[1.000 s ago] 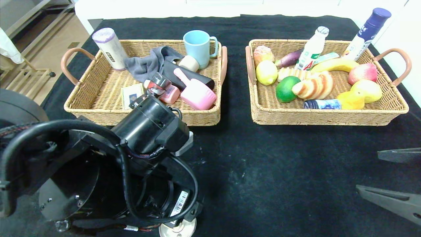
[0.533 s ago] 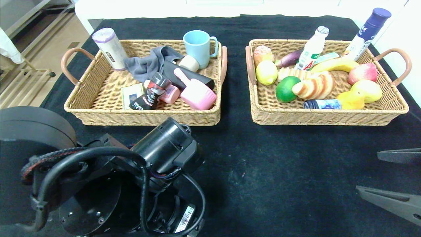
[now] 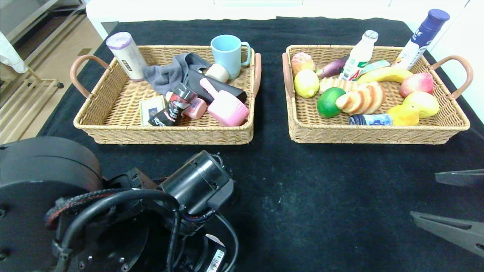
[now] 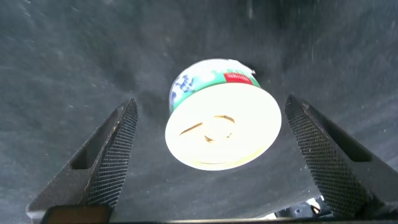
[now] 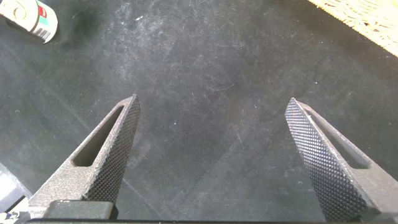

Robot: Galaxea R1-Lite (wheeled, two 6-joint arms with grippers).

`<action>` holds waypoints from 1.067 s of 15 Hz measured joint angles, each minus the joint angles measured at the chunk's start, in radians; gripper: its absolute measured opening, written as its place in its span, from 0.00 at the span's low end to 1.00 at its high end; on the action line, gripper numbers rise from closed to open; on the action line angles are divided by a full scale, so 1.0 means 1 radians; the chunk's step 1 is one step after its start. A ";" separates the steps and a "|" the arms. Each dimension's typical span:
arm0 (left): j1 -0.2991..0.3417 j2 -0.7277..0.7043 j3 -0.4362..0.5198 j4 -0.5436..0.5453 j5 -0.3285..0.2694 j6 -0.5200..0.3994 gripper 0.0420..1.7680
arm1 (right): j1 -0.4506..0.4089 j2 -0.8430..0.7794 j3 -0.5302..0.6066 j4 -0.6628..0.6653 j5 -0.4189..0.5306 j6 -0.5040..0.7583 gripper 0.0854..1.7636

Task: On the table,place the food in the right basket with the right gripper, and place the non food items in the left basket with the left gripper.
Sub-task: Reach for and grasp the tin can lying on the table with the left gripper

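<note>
The left hand hangs wide open over a small white tub standing upright on the worktop, near the left basket. One finger stands either side of the tub, not touching it. The round tub could slide away if one finger touches first. The right hand sits idle, also wide open, near the right basket.
</note>
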 joint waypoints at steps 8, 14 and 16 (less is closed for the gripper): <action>-0.013 0.021 0.020 -0.003 0.000 -0.019 0.87 | -0.007 0.000 -0.004 0.000 0.000 -0.001 0.97; -0.011 0.036 0.027 -0.008 0.005 -0.017 0.64 | -0.007 0.000 -0.001 0.000 0.000 -0.001 0.97; -0.011 0.037 0.030 -0.009 0.004 -0.017 0.64 | -0.007 -0.001 -0.001 0.000 0.001 -0.001 0.97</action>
